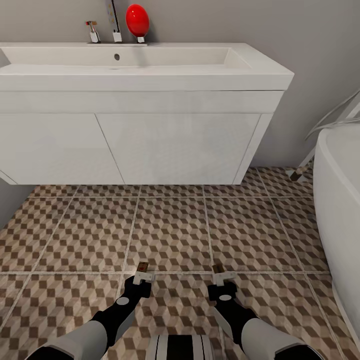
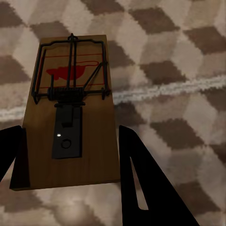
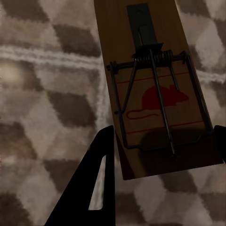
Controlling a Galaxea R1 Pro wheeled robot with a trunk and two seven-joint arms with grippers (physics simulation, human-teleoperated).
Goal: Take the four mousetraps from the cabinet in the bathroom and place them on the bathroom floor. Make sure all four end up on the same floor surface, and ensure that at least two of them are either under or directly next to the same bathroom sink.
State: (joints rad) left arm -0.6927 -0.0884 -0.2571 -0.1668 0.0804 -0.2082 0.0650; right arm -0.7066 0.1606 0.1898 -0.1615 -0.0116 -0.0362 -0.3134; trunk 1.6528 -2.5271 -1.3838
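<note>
Both arms are out low over the bathroom floor (image 1: pixel 170 230), and each one has a trap in its grip. The left gripper (image 1: pixel 142 278) is clamped on a mousetrap (image 1: pixel 143 269), and the left wrist view shows it well: the tan board (image 2: pixel 70 117) sits between the two dark fingers (image 2: pixel 141 179), wire bar and red mouse mark facing up, the cube-pattern tiles (image 2: pixel 179 70) below. The right gripper (image 1: pixel 223 284) is closed on a second mousetrap (image 1: pixel 219 271); up close, its board (image 3: pixel 150 89) runs between the fingers (image 3: pixel 101 174), spring and red mouse print plain to see. Both traps are held near a pale grout line. Straight ahead stands the white sink (image 1: pixel 140 65) on its two-door vanity (image 1: pixel 130 145), chrome tap (image 1: pixel 114 22) at the back beside a red egg-shaped object (image 1: pixel 137 20). The white bathtub (image 1: pixel 340 200) curves in at the right.
</note>
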